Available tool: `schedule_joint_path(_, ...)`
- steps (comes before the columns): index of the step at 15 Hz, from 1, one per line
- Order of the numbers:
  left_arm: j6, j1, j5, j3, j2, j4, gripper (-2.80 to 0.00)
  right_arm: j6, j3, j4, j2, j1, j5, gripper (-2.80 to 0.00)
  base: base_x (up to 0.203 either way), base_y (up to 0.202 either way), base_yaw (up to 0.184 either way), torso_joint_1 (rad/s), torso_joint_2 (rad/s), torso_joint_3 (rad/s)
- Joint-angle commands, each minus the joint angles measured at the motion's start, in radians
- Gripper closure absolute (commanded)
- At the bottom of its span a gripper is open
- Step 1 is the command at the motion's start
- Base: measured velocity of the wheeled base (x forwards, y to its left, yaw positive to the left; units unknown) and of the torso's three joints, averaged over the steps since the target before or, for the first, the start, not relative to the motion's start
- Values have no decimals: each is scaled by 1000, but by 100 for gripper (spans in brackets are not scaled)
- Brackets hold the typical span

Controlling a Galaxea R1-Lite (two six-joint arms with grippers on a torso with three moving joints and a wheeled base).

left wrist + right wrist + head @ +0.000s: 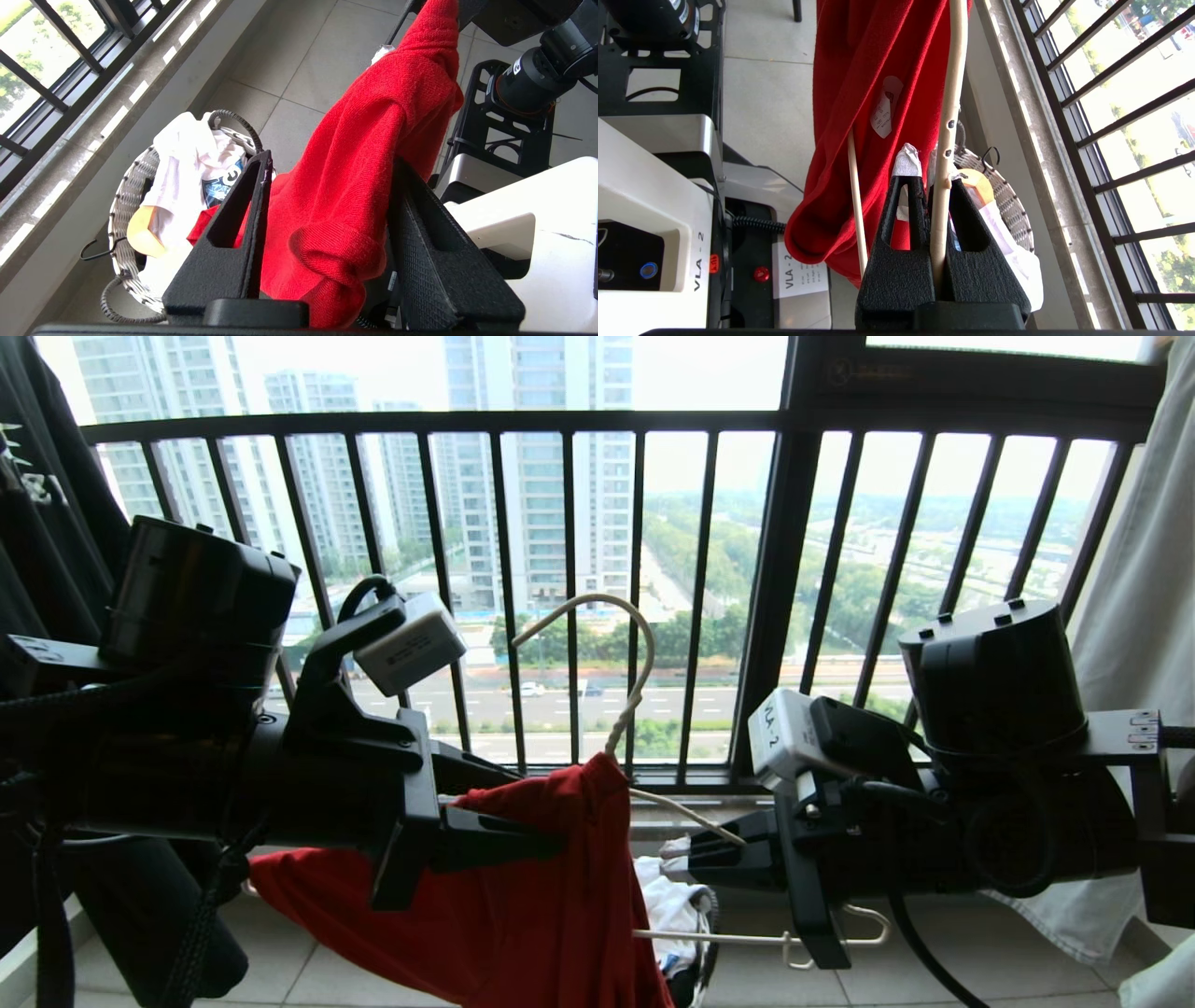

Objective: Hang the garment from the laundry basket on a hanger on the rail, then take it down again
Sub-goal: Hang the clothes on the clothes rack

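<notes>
Hanger (624,683) — one shoulder under red garment (523,905)

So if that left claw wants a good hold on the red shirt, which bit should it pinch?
Probably the bunched fold of the red shirt lying between the left gripper's fingers, approached from the side, opposite the right gripper. That one clamps the hanger's bare wire arm, so the cloth hangs off the covered arm, thick enough to pinch.

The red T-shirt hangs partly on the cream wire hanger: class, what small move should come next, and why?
Probably the left hand closes on the red T-shirt bunched between its fingers, then draws it along the hanger, which the right hand grips, one shoulder bare.
</notes>
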Motion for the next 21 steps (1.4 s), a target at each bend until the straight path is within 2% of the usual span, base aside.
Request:
schedule_joint_path(1, 3, 0, -4, 1, 0, 1, 0, -2, 0, -3, 0, 1, 4, 0, 0, 0, 0, 0, 0, 0)
schedule_joint_path(10, 4, 0, -4, 2, -3, 1, 0, 11, 0, -21, 8, 1, 0, 0, 0, 0, 0, 0, 0, 0)
schedule_joint_path(11, 4, 0, -4, 2, -3, 1, 0, 11, 0, -21, 8, 1, 0, -280, 0, 0, 0, 0, 0, 0)
schedule_joint_path(16, 3, 0, -2, 0, -11, 0, 0, 16, -5, -35, 11, -17, -4, -280, 0, 0, 0, 0, 0, 0)
schedule_joint_path(21, -6, 0, 4, -10, -45, 0, 0, 35, -57, -33, 8, -143, -31, -280, 0, 0, 0, 0, 0, 0)
